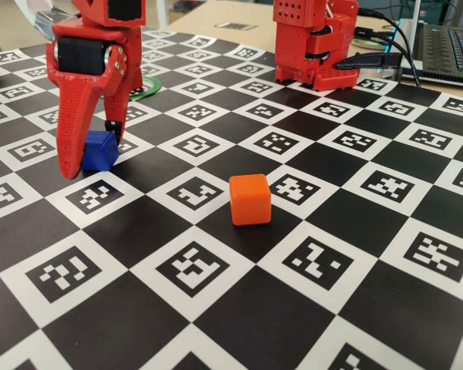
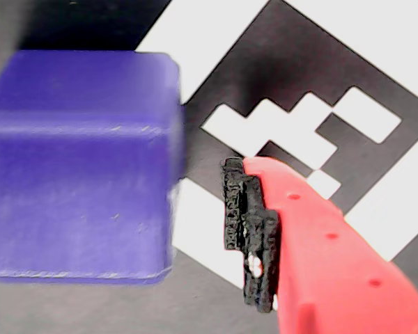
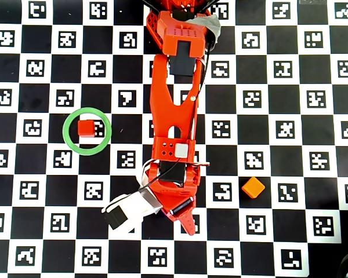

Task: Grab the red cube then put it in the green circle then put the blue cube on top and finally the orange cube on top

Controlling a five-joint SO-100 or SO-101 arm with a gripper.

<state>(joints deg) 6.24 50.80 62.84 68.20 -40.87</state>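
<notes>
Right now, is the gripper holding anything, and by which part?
Nothing is held. The gripper straddles the blue cube, but the wrist view shows a clear gap between the cube's side and the finger pad.

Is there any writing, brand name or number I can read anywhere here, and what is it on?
None: no readable words or numbers.
The checkered black-and-white board bears only square code-like patterns, not letters.
The small blue plastic cube, the bright-orange plastic cube and the red gripper show no labels.
</notes>
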